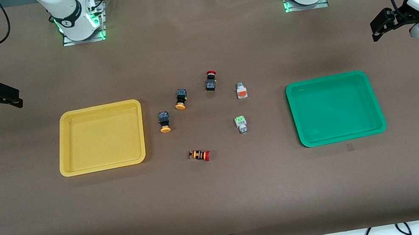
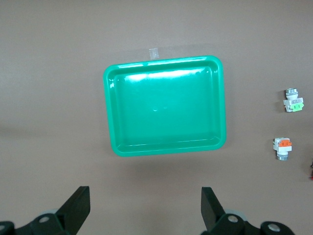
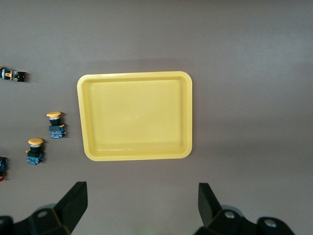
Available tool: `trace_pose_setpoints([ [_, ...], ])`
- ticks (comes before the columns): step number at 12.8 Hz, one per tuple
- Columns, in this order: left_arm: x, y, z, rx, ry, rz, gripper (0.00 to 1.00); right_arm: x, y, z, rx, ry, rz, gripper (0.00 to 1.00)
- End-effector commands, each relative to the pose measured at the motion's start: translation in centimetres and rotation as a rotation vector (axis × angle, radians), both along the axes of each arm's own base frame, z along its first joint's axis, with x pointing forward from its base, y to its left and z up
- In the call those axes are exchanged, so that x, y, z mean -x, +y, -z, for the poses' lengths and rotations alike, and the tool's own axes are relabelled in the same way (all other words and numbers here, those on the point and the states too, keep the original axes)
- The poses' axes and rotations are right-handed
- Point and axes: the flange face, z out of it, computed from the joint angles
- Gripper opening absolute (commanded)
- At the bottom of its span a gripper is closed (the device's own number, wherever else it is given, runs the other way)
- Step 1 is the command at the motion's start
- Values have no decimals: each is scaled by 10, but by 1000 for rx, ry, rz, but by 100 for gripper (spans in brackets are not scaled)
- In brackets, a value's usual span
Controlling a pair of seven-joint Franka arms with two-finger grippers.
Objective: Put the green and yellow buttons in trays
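Overhead: left gripper [image 1: 375, 28] and right gripper [image 1: 14, 99] hang above opposite table ends, both empty. Yellow tray [image 1: 66, 160] and green tray [image 1: 380, 121] hold nothing; buttons lie between them.

Left wrist: fingers [image 2: 78, 208] spread wide, touching nothing; green tray ahead, green-part button [image 2: 294, 104] and orange-part one [image 2: 282, 146] off beside it.

Right wrist: fingers [image 3: 74, 201] spread wide, empty; yellow tray ahead, two yellow-capped buttons [image 3: 55, 124] [image 3: 35, 150] beside it.
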Motion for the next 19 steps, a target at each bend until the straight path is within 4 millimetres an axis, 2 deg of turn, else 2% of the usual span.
trace_pose_setpoints([
  [1, -6, -12, -1, 16, 12, 10, 100, 5, -3, -2, 10, 5, -12, 100],
  [6, -7, -11, 0, 16, 17, 8, 100, 4, -2, -4, 1, -4, 0, 100],
  [8, -10, -12, 9, 19, 37, 12, 100, 2, 5, 9, -1, 16, -2, 100],
  [9, -9, -13, 13, 17, 63, 16, 100, -2, 8, 29, 7, 45, -14, 100],
  [11, -8, -33, 19, 14, 81, 46, 100, -14, 23, 73, 2, 71, -41, 100],
  [12, -8, -34, 21, 13, 86, 50, 100, -20, 44, 95, -4, 75, -59, 100],
  [13, -13, -43, 33, 13, 106, 65, 100, -26, 69, 119, -18, 78, -80, 100],
  [14, -21, -52, 55, 17, 139, 79, 100, -30, 94, 146, -24, 73, -57, 100],
  [15, -33, -64, 87, 37, 186, 91, 100, -31, 120, 173, -28, 68, -27, 100],
  [17, -60, -102, 135, 108, 136, 73, 100, -30, 171, 229, -37, 82, 4, 100],
  [18, -68, -126, 165, 111, 134, 35, 100, -28, 193, 251, -43, 88, 15, 100],
  [19, -74, -145, 186, 122, 116, -8, 100, -27, 209, 272, -48, 92, 39, 100],
])
